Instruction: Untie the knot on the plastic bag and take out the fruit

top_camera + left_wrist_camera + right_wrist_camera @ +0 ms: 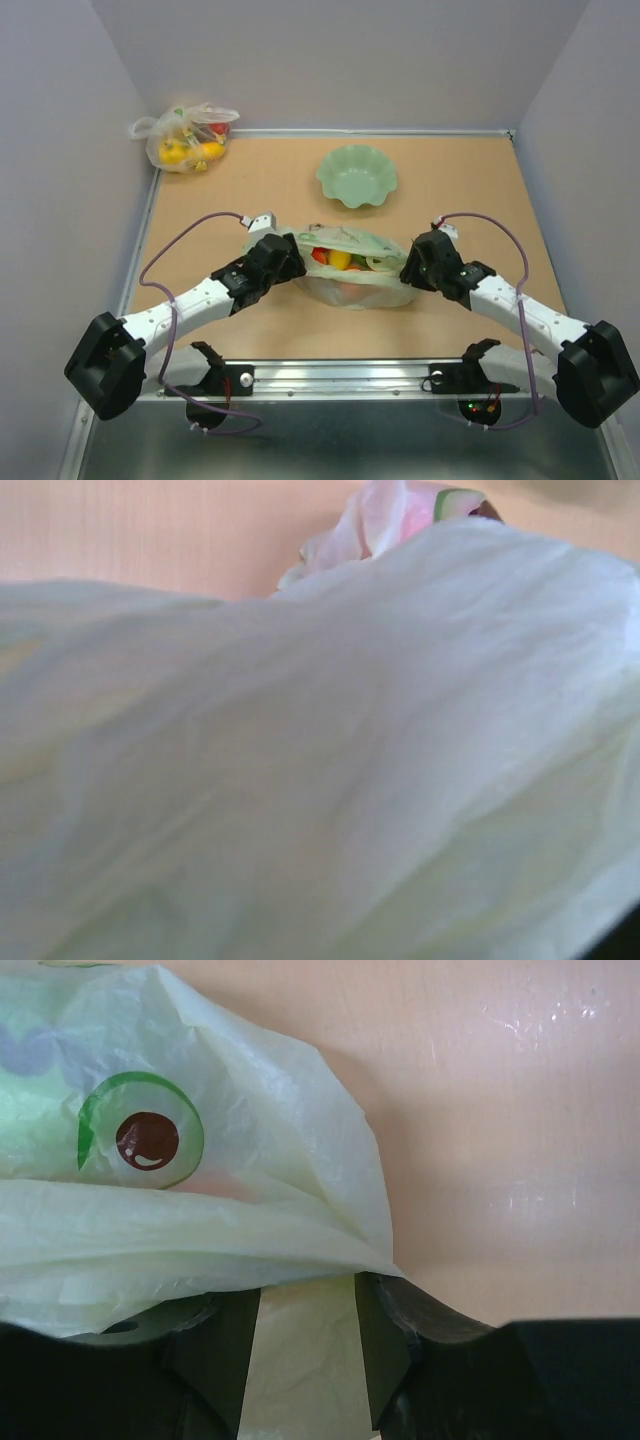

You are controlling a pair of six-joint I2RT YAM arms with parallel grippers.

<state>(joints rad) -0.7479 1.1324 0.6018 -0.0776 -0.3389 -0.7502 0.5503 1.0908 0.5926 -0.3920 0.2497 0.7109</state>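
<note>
Fruit (338, 259) lies inside the plastic bag (360, 288), which sits on the table (480, 200) midway between the two arms. From the top camera, red, yellow and green pieces are visible through a gap at the bag's upper edge. No knot is visible, and the mouth appears to be spread apart rather than tied, so the untying is judged complete or nearly so. No piece of fruit lies outside the bag, so the removal step is judged not yet begun. The left gripper (292, 262) is at the bag's left edge. Pale film (320, 780) fills its wrist camera and hides its fingers, so it cannot be told whether that pincer is wide, narrow or holding anything. The right gripper (408, 268) is at the bag's right edge. In its wrist camera the dark fingers (215, 1360) stand a narrow gap apart, with bag film draped over them and filling the gap, which is judged to be a pinch on the bag. A printed green ring with a dark dot (145, 1140) is visible on the film nearby. Beyond the bag, an empty green bowl (357, 178) stands apart towards the far wall. A clear bag (185, 135) holding yellow and red items rests in the far left corner, well away from both arms.
</note>
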